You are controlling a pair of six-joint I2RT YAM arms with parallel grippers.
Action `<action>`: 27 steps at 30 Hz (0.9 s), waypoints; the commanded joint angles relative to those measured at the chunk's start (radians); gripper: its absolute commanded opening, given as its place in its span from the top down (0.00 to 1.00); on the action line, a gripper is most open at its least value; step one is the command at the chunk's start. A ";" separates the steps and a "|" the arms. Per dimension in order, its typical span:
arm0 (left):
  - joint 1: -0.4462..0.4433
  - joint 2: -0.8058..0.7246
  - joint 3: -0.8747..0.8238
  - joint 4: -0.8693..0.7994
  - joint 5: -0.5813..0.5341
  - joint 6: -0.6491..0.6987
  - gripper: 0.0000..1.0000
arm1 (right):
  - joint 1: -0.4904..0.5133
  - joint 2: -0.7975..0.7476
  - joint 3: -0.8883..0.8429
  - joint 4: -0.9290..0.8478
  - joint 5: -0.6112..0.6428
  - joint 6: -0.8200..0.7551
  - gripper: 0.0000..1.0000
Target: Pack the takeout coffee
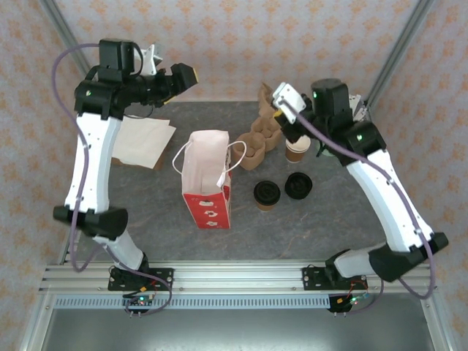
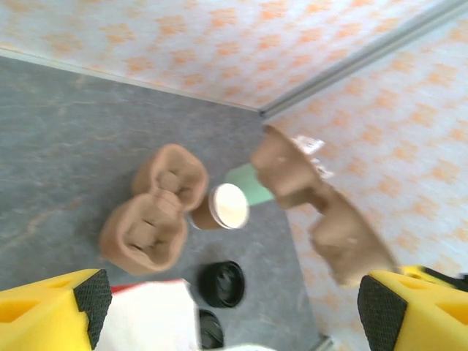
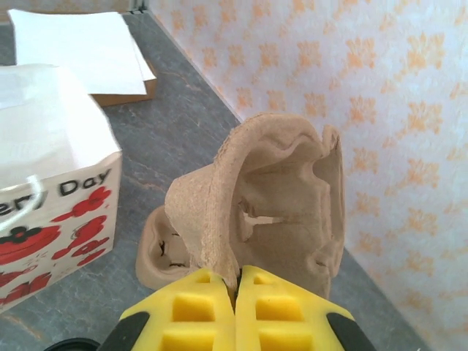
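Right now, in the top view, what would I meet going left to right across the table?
napkins → bag → lidded cup → loose lid

**Gift bag, napkins and pulp carriers on a grey table**

A paper gift bag [image 1: 208, 179] stands upright mid-table with its mouth open. It is white above and red below, with poppy prints and the word "Day" on its side, and white handles hang over its rim. Close to it, on the left of the top view, white napkins [image 1: 142, 140] lie stacked on something brown. Just right of the bag, a moulded-pulp cup carrier [image 1: 254, 148] rests on the grey table [image 1: 146, 212]. A second carrier [image 3: 270, 190] is tilted above it, off the surface. A mint-green cup [image 2: 247, 184] shows partly, near the back corner. Orange-patterned wallpaper [image 1: 241, 44] lines the walls.
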 commanded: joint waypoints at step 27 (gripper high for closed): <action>-0.363 0.031 -0.103 0.209 -0.028 -0.385 0.30 | 0.375 -0.220 -0.335 0.349 0.467 -0.326 1.00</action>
